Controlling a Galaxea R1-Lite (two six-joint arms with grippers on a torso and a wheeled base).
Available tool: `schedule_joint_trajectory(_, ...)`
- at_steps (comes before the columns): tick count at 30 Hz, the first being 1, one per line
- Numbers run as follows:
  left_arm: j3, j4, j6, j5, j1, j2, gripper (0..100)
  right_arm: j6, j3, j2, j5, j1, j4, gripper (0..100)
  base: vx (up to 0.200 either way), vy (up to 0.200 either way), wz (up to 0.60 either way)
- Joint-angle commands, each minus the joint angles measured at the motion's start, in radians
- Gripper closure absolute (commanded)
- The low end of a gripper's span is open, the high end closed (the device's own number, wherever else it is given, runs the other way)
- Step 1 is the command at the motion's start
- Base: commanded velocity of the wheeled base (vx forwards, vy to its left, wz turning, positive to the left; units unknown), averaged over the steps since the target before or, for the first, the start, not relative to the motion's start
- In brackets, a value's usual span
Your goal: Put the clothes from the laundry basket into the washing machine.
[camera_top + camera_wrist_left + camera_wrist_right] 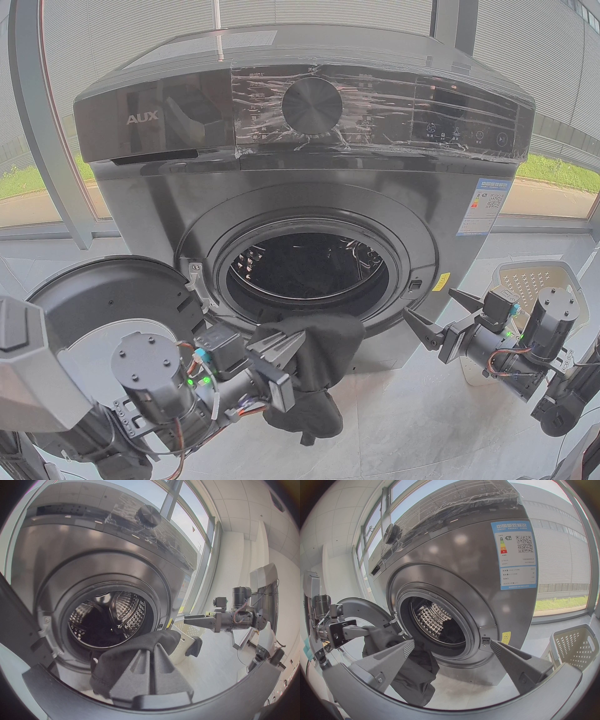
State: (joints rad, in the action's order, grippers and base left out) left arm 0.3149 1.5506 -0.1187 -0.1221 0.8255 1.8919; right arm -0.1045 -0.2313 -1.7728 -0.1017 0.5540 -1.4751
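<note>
My left gripper (292,342) is shut on a black garment (326,353), which hangs just below the lip of the washing machine's open drum (306,269). In the left wrist view the shut fingers (142,667) pinch the garment (125,655) in front of the drum (106,620). Dark clothes lie inside the drum. My right gripper (430,302) stands open and holds nothing, to the right of the drum opening; in its own view its fingers (390,658) spread wide before the machine, with the garment (415,673) hanging beyond. The white laundry basket (537,281) stands on the floor at the right.
The round machine door (112,300) is swung open on the left, close to my left arm. A dark cloth (194,647) hangs over the basket's rim (182,637). Pale tiled floor lies in front of the machine between the two arms.
</note>
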Motion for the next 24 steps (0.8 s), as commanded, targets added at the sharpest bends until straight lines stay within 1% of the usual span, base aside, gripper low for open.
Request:
schedule_joint_trajectory(1,0.224,0.000,-0.002,0.070,-0.111,0.197,100,0.000,0.001,0.004,0.000,0.003,-0.001,0,0.000,0.000,0.00)
schedule_joint_trajectory(2,0.289,0.000,-0.004,0.067,-0.140,0.234,100,0.000,0.003,0.006,0.000,0.004,-0.001,0,0.000,0.000,0.00)
schedule_joint_trajectory(4,0.348,-0.009,-0.006,0.067,-0.163,0.266,100,0.000,0.000,0.006,0.000,0.014,-0.001,0,0.000,0.000,0.00)
schedule_joint_trajectory(6,0.386,-0.009,-0.010,0.068,-0.169,0.306,100,0.000,0.000,0.006,0.002,0.015,-0.001,0,0.000,0.000,0.00)
schedule_joint_trajectory(8,0.394,-0.009,-0.010,0.068,-0.169,0.320,100,0.000,0.000,0.006,0.002,0.015,-0.001,0,0.000,0.000,0.00)
schedule_joint_trajectory(9,0.428,-0.006,-0.013,0.067,-0.167,0.371,100,0.000,0.000,0.003,0.004,0.015,-0.001,0,0.000,0.000,0.00)
schedule_joint_trajectory(11,0.451,-0.006,-0.013,0.065,-0.167,0.394,100,0.000,0.000,0.001,0.004,0.015,-0.001,0,0.000,0.000,0.00)
schedule_joint_trajectory(12,0.515,-0.012,-0.015,0.055,-0.171,0.435,100,0.000,0.001,-0.001,0.004,0.015,-0.001,0,0.000,0.000,0.00)
schedule_joint_trajectory(14,0.598,-0.023,-0.013,0.021,-0.175,0.477,100,0.000,0.001,-0.001,0.004,0.015,-0.001,0,0.000,0.000,0.00)
schedule_joint_trajectory(15,0.652,-0.037,-0.013,0.004,-0.186,0.501,100,0.000,0.003,-0.001,0.004,0.017,-0.001,0,0.000,0.000,0.00)
schedule_joint_trajectory(16,0.684,-0.057,-0.012,-0.001,-0.192,0.521,100,0.000,0.003,-0.001,0.004,0.017,-0.001,0,0.000,0.000,0.00)
schedule_joint_trajectory(19,0.757,-0.146,-0.012,0.002,-0.209,0.547,100,0.000,0.003,-0.004,0.004,0.017,-0.001,0,0.000,0.000,0.00)
schedule_joint_trajectory(24,0.918,-0.248,-0.012,-0.002,-0.213,0.613,100,0.000,0.003,-0.014,0.005,0.017,-0.002,0,0.000,0.000,0.00)
